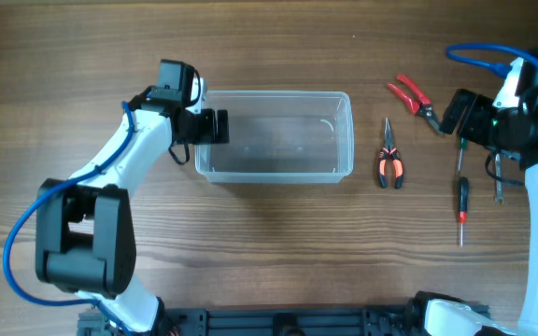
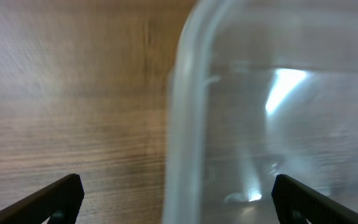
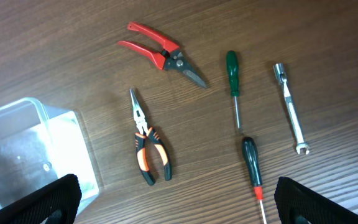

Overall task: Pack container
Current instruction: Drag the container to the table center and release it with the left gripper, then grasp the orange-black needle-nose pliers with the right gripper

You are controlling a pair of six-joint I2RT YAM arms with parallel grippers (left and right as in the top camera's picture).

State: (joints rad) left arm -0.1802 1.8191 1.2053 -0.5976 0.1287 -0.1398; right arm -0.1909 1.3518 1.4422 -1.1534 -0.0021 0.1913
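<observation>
The clear plastic container (image 1: 348,131) stands at the table's centre and looks empty. My left gripper (image 1: 215,126) is open at the container's left end. In the left wrist view its fingers (image 2: 178,202) straddle the container's wall (image 2: 188,93), one finger outside and one inside, without touching it. My right gripper (image 1: 451,114) is open and empty, raised above the hand tools to the right of the container. In the right wrist view its fingers (image 3: 176,205) frame the tools, and a corner of the container (image 3: 30,155) shows at the left.
Right of the container lie red shears (image 1: 414,95) (image 3: 163,55), orange-and-black pliers (image 1: 389,159) (image 3: 146,146), a green screwdriver (image 1: 459,154) (image 3: 232,81), a black screwdriver with a red collar (image 1: 462,205) (image 3: 252,168) and a silver wrench (image 1: 496,182) (image 3: 289,106).
</observation>
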